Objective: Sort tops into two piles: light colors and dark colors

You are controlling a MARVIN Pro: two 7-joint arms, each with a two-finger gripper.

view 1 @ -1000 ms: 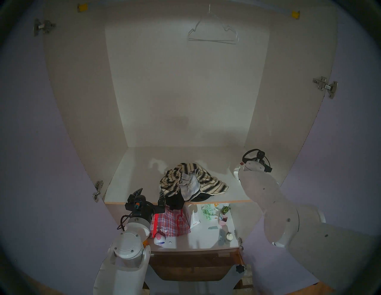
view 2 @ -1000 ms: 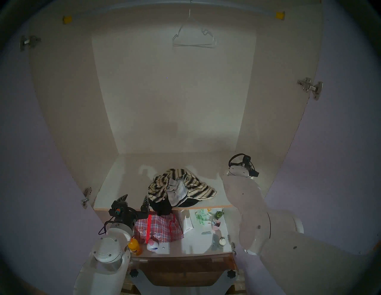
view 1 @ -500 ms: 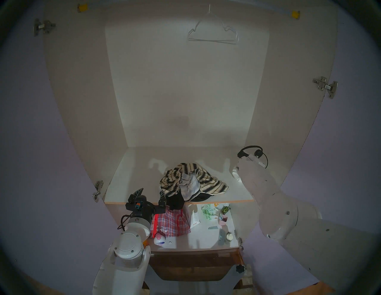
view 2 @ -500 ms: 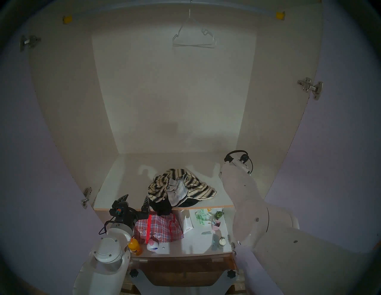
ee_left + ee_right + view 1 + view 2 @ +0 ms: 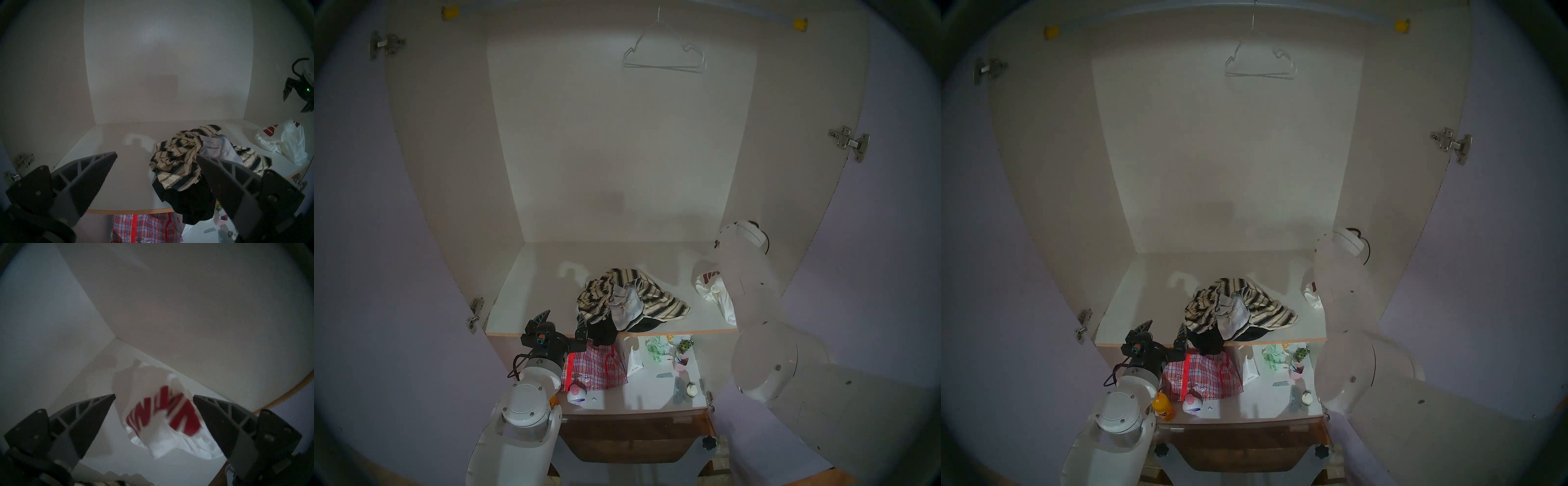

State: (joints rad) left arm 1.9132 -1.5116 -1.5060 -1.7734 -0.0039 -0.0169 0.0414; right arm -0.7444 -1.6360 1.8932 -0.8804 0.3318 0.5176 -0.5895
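A white top with big red letters [image 5: 709,286] lies crumpled at the right end of the wardrobe shelf [image 5: 534,295]; it also shows in the right wrist view [image 5: 163,417]. A heap of a cream-and-black striped top [image 5: 660,305], a pale grey cloth [image 5: 626,303] and a black top [image 5: 602,331] sits at the shelf's front middle, the black one hanging over the edge. My left gripper [image 5: 561,321] is open and empty, just left of the heap. My right gripper [image 5: 153,396] is open and empty, above the white top; my right arm hides it in the head views.
A red-and-blue checked woven bag [image 5: 595,370] lies on the lower shelf with bottles [image 5: 1163,409], a small white bag [image 5: 634,361] and small items. A wire hanger [image 5: 663,57] hangs on the rail above. The wardrobe's right wall [image 5: 789,203] is close beside my right arm.
My right gripper has opened at the shelf's right end, letting go of the white top that lies there. My left arm and the striped heap have not moved.
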